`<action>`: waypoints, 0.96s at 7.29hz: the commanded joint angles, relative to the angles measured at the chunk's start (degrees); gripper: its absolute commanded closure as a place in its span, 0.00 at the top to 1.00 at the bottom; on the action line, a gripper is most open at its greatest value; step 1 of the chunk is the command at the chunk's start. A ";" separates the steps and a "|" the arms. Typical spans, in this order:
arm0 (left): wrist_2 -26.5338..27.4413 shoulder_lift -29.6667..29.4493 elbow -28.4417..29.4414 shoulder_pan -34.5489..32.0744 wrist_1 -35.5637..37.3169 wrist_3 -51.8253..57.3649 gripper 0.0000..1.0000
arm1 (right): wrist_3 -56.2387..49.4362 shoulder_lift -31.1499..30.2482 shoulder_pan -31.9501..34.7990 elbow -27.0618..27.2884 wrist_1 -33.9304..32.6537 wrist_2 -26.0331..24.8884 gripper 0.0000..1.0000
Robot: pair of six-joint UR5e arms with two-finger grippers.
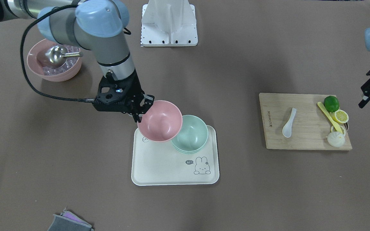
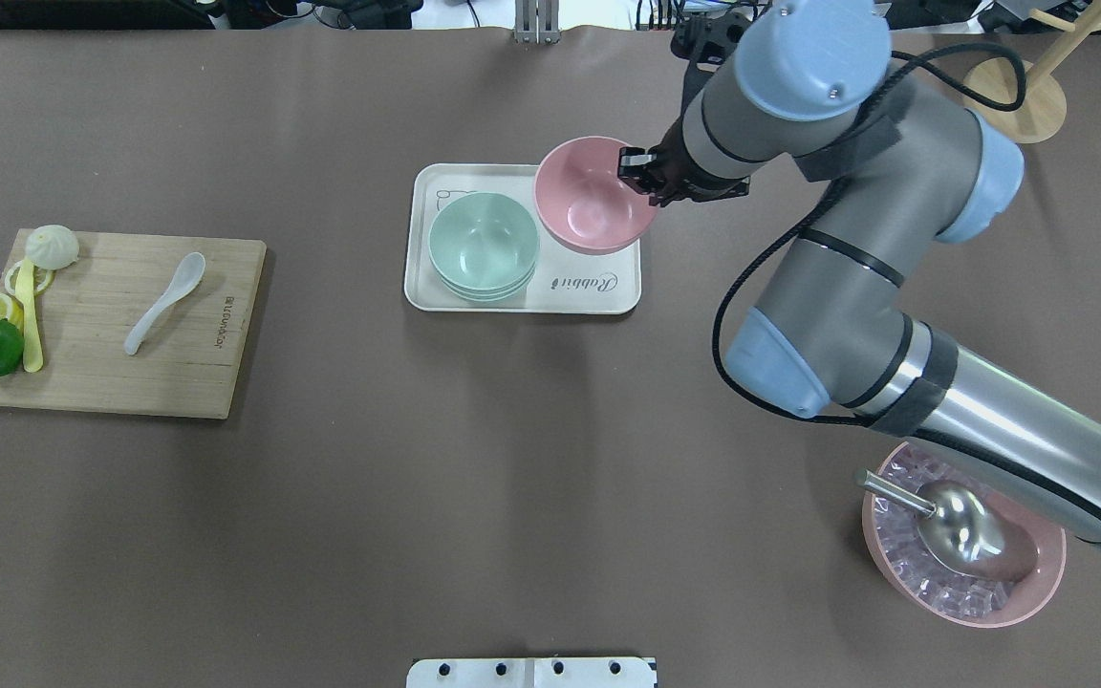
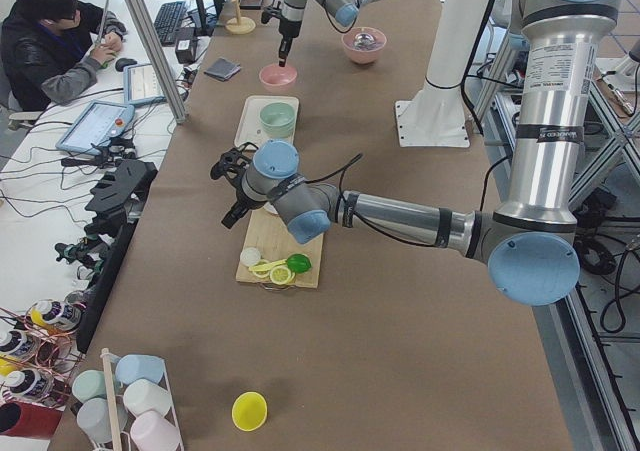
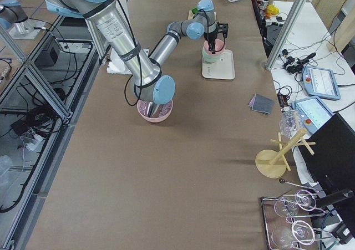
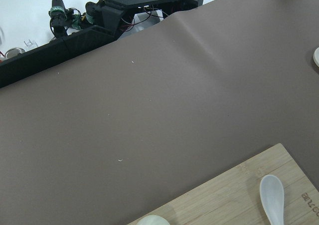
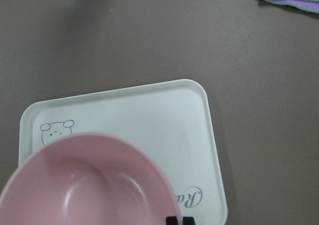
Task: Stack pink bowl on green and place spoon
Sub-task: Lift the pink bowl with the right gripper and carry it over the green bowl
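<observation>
My right gripper (image 1: 140,110) is shut on the rim of the pink bowl (image 1: 160,121) and holds it tilted just above the white tray (image 1: 165,166). The pink bowl overlaps the edge of the green bowl (image 1: 190,133), which stands on the tray. From overhead, the pink bowl (image 2: 592,196) is to the right of the green bowl (image 2: 484,244). The white spoon (image 1: 289,123) lies on the wooden cutting board (image 1: 303,141). My left gripper (image 1: 369,93) hangs open and empty beside the board. The spoon (image 5: 273,197) also shows in the left wrist view.
A lime (image 1: 331,103), lemon slices (image 1: 341,116), a yellow utensil (image 1: 329,117) and a bun (image 1: 336,139) lie on the board. A second pink bowl with ice and a metal scoop (image 1: 55,59) stands near the right arm. A grey cloth (image 1: 69,223) lies on the table's operator-side edge.
</observation>
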 commanded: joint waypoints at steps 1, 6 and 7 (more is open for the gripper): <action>-0.06 0.01 0.20 0.00 0.00 0.00 0.98 | 3.90 6.27 -2.35 -8.29 -0.32 -0.02 0.00; -0.06 0.28 0.29 0.00 -0.27 0.00 0.98 | 5.41 9.27 -4.65 -14.89 3.73 -0.89 0.00; 0.11 0.19 0.29 0.00 -0.27 0.00 0.98 | 5.14 9.36 -4.56 -15.59 4.77 -1.85 0.00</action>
